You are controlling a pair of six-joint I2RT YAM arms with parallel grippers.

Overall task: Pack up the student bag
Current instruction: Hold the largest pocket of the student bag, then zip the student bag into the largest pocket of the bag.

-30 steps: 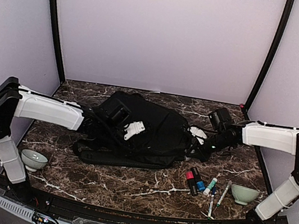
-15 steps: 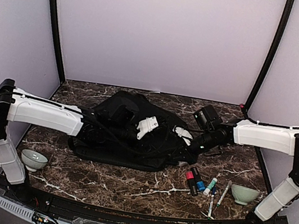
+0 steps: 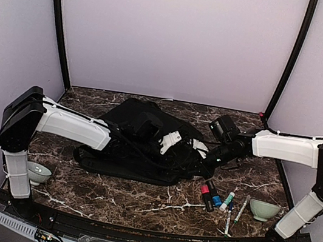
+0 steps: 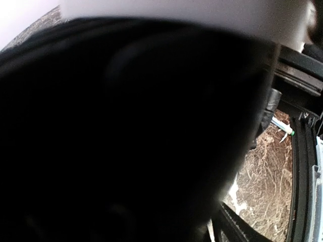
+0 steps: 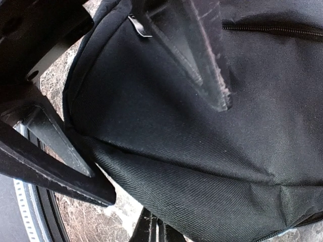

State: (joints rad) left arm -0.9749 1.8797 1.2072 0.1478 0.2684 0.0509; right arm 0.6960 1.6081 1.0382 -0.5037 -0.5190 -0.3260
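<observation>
The student bag (image 3: 128,114) lies at the middle of the marble table (image 3: 135,206), its long axis running left to right, and both of your arms reach in over it. Your right gripper (image 3: 210,157) is at the bag's right end with its fingers closed tight. In the right wrist view they sit against black fabric at the bag's edge, so it looks like a pinch on the bag, though the contact itself is hidden. Your left gripper (image 3: 170,141) hovers over the bag's right half, just left of the right gripper. Its own camera is blacked out by fabric, but the gripper stands well open and holds nothing. The loose markers (image 3: 211,195) lie nearer than the bag's right end, closest to your right arm, which is already busy with the bag.
</observation>
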